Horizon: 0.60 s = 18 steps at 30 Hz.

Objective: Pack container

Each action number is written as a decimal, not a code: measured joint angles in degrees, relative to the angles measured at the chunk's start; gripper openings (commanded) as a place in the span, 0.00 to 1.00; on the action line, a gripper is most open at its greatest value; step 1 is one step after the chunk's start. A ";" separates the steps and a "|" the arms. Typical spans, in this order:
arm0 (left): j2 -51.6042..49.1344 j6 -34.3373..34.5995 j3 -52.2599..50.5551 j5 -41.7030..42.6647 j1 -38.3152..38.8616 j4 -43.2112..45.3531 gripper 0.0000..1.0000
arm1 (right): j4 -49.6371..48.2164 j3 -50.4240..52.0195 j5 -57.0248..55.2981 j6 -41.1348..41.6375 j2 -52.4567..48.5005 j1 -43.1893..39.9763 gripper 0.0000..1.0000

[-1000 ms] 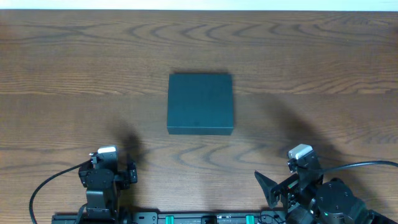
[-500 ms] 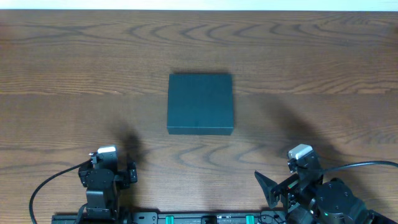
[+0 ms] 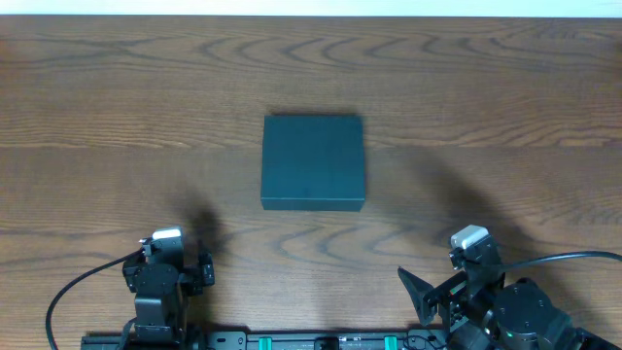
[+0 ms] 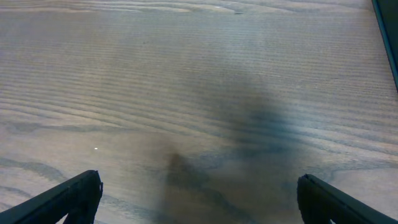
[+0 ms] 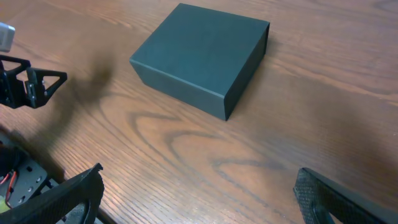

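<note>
Robotics lab bench: a brown wood-grain table (image 3: 107,87) carries a black left arm (image 3: 160,287) mounted at 7 o'clock, a black right arm (image 3: 510,311) at 5 o'clock, black cables (image 3: 583,256) looping off them, and a black mounting rail (image 3: 292,341) at 6 o'clock.

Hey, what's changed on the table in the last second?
Nothing has visibly changed. The box lies closed in the middle of the table. The left gripper and the right gripper are open near the front edge, holding nothing.
</note>
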<state>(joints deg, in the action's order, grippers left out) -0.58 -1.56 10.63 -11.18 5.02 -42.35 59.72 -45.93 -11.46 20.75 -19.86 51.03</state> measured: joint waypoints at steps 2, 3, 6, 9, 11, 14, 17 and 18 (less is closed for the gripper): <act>0.00 0.00 0.00 0.00 0.00 0.00 0.99 | -0.46 0.00 -0.09 -0.02 0.00 -0.13 0.99; 0.00 0.00 0.00 0.00 0.00 0.00 0.99 | -0.72 0.00 -0.20 0.00 0.00 -0.46 0.99; 0.00 0.00 0.00 0.00 0.00 0.02 0.99 | -2.58 0.46 -1.03 0.00 0.04 -3.93 0.99; 0.00 0.00 0.00 0.00 0.00 0.07 0.99 | -5.70 3.04 -1.84 0.00 0.37 -9.88 0.99; 0.00 0.00 0.00 0.00 0.00 0.07 0.99 | -7.78 6.38 -2.01 0.00 0.92 -14.38 0.99; 0.00 0.00 -0.02 -0.02 0.00 0.11 0.99 | -10.38 11.80 -2.10 0.00 1.90 -21.05 0.99; 0.00 0.00 -0.02 -0.02 0.00 0.15 0.99 | -13.33 17.51 -1.31 -0.02 3.34 -28.35 0.99; 0.00 0.00 -0.02 -0.02 0.00 0.15 0.99 | -14.14 19.32 -0.85 -0.02 4.09 -30.73 0.99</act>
<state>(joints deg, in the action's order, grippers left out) -0.58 -1.56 10.61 -11.20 5.02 -42.19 45.58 -26.61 -12.32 20.73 -15.77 20.29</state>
